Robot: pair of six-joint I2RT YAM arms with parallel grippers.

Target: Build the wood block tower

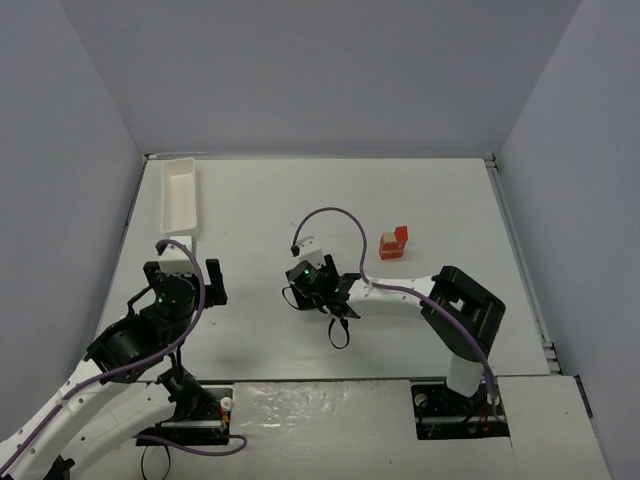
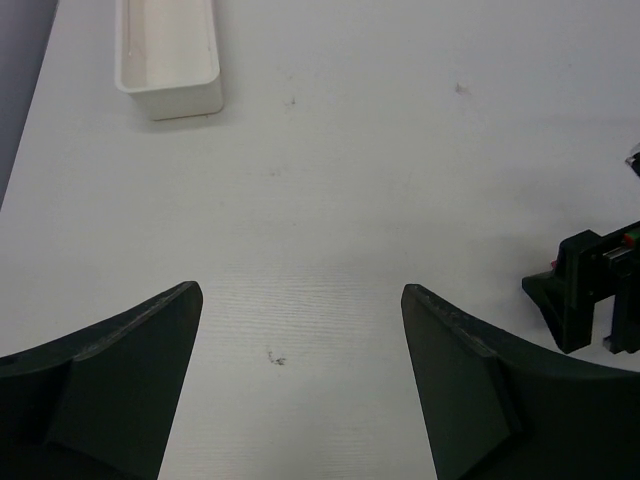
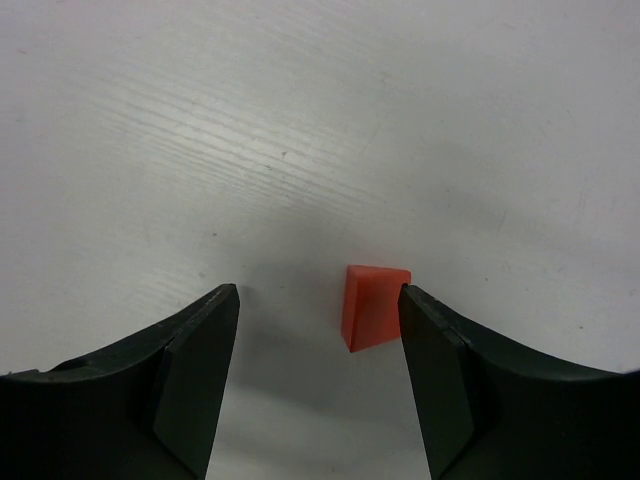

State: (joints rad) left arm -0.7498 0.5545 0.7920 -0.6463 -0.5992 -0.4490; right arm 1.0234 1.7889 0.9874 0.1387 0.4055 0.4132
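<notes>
The right end effector (image 3: 318, 295) has its fingers spread. A small red block (image 3: 375, 305) lies on the surface (image 3: 300, 120) between them, low in the wrist view and close to the finger at the right of that frame. I cannot tell surely whether it touches this finger. Nothing is pinched. I judge the fingers stand on both sides of the block so that closing would take it.

The tower (image 1: 393, 243), red with some pale wood, stands right of centre in the top view, near this arm but apart from it, so the carry would be short.

The left end effector (image 2: 300, 290) is also spread and empty, at the lower left, probably kept out of the way. The tray (image 2: 185, 100) is at the upper left.
</notes>
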